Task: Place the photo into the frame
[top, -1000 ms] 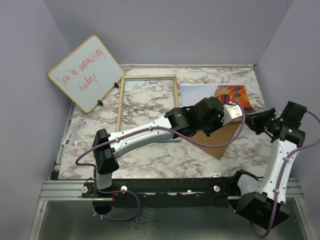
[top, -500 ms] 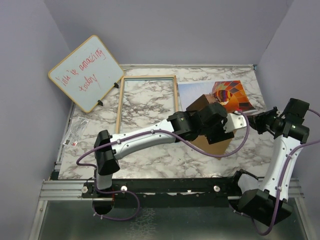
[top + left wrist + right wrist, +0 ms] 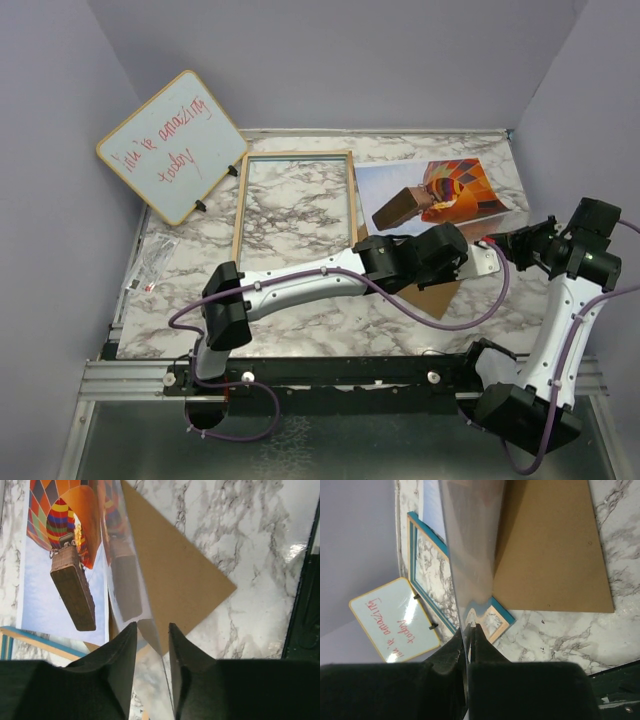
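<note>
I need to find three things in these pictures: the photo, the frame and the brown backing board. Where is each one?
the photo [image 3: 85, 515]: left wrist view, on the orange side of the balloon.
the frame [image 3: 240, 213]: top view, on its left wooden rail.
the backing board [image 3: 550, 545]: right wrist view, on its bare brown face.

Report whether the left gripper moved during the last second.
Yes. In the overhead view the left gripper has shifted toward the bottom and slightly right, away from the pale wood rectangular picture frame.

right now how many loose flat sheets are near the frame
3: the photo lying flat at far right; the backing board beside it, partly under the left arm; a clear pane held tilted by the right gripper. More may be hidden.
</note>
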